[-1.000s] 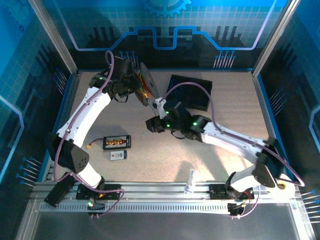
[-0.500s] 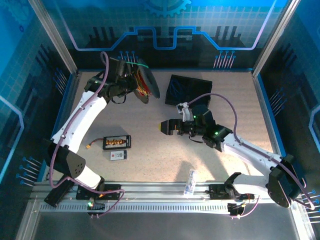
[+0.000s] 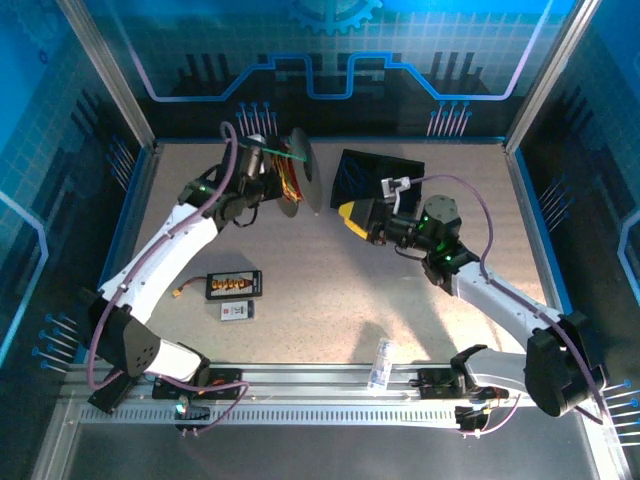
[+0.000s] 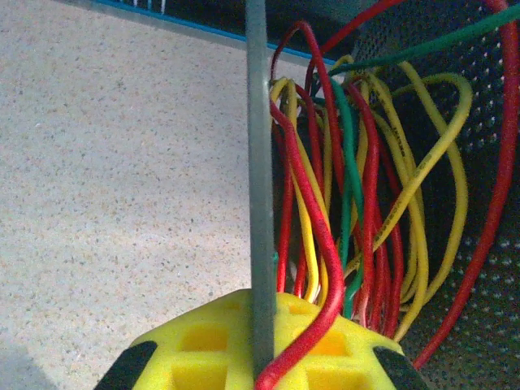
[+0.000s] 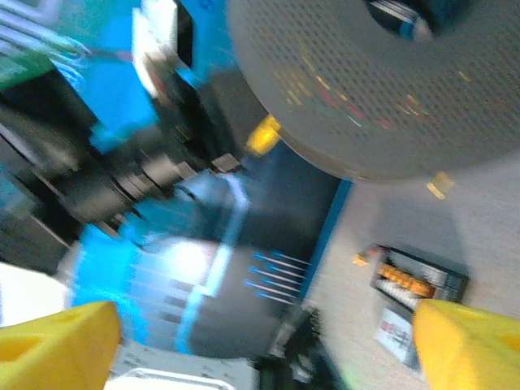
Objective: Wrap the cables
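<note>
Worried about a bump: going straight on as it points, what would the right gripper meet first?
Likely the perforated disc, straight ahead of the open right gripper; depth is unclear.

From where I stand, no word or number reads clearly. The small white card (image 3: 236,311) just beside the black board (image 3: 233,285) carries a dark and red mark, too small to make out. 1 yellow cable (image 4: 465,110) has fine black print along its sheath, blurred. The back wall (image 3: 450,40) bears a gear outline (image 3: 330,10), a drawn emblem.
</note>
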You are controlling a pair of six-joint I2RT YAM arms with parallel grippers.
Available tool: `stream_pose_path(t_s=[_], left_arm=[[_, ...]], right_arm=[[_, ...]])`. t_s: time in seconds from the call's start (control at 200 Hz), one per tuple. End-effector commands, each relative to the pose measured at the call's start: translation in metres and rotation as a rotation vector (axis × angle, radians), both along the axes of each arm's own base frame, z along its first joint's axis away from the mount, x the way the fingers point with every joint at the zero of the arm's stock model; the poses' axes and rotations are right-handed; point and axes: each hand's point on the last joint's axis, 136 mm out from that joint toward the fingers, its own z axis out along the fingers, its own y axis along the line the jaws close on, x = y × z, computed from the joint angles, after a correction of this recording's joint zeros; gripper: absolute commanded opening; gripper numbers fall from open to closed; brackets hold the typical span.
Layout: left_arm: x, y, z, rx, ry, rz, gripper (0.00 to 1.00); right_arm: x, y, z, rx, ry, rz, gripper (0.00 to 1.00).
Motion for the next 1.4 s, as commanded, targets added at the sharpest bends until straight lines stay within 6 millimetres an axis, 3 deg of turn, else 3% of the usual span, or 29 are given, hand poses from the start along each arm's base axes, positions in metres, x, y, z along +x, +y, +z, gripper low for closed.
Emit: stream_pose_path(t_s=[0.0,0.105,0.385,0.405,0.51,0.751,1.006,1.116,1.166,1.226,1.326,1.396], left_arm=[[0.011,-0.007,0.074,0.033,-0.34,-0.024,0.0],[0.011,-0.013,0.071,0.067,-0.394,-0.038,0.0],[0.011,-0.024,0.061,0.091,-0.402,-0.062,0.0],[0.011,-0.025,0.06,0.092,-0.401,-0.063,0.0],[0.011,-0.025,0.058,0.098,-0.396,-0.064,0.0],[0.012,-0.028,0.055,0.102,-0.383,-0.069,0.0],[0.012,-0.029,0.053,0.105,-0.374,-0.075,0.0],[0.013,-0.032,0.052,0.106,-0.366,-0.083,0.0],[0.013,-0.032,0.051,0.108,-0.361,-0.085,0.0],[0.013,-0.033,0.05,0.11,-0.353,-0.087,0.0],[0.013,-0.033,0.048,0.113,-0.309,-0.082,0.0],[0.013,-0.03,0.051,0.102,-0.262,-0.068,0.0]], right_arm=[[-0.007,-0.002,0.055,0.233,0.068,0.085,0.82],[-0.001,-0.002,0.072,0.356,0.171,0.103,0.72],[-0.008,0.028,0.099,0.396,0.269,0.162,0.74],[-0.011,0.03,0.111,0.404,0.251,0.174,0.74],[-0.018,0.044,0.123,0.4,0.246,0.209,0.72],[-0.014,0.061,0.13,0.351,0.264,0.211,0.69],[-0.001,0.073,0.116,0.292,0.307,0.189,0.63],[0.003,0.08,0.116,0.284,0.312,0.196,0.56],[0.004,0.082,0.116,0.279,0.311,0.201,0.47],[0.005,0.084,0.117,0.274,0.299,0.208,0.35],[-0.002,0.089,0.12,0.25,0.232,0.243,0.0],[-0.015,0.09,0.122,0.209,0.103,0.283,0.0]])
